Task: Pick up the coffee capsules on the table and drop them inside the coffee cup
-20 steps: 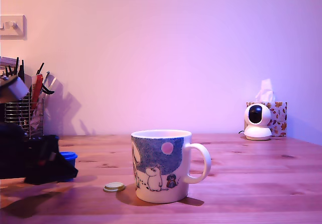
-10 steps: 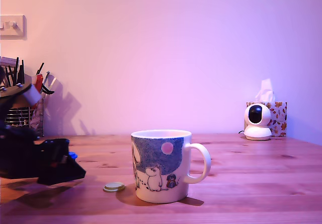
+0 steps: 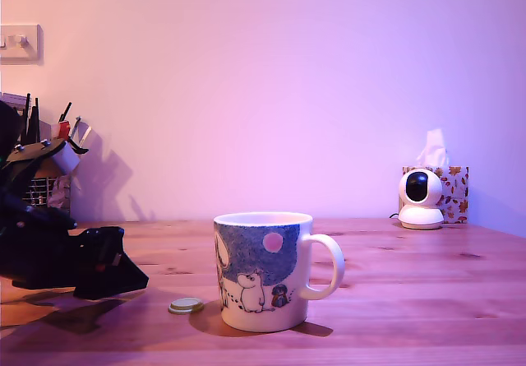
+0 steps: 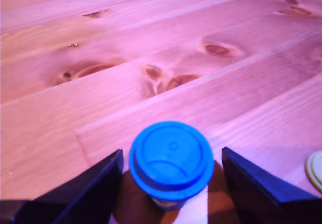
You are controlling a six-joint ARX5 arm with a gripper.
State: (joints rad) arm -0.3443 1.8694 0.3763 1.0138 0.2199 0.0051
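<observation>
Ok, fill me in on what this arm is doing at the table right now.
The gripper is low over the wooden table, with its open fingers on either side of the blue coffee capsule, which stands between them ungrasped. The white coffee cup sits further toward the exterior view's right. Just beside its base lies the gold capsule. Whether anything is in the cup cannot be seen.

Knotty wooden table (image 4: 151,43), smooth blue plastic capsule (image 4: 171,159), glossy ceramic mug (image 3: 265,269)
</observation>
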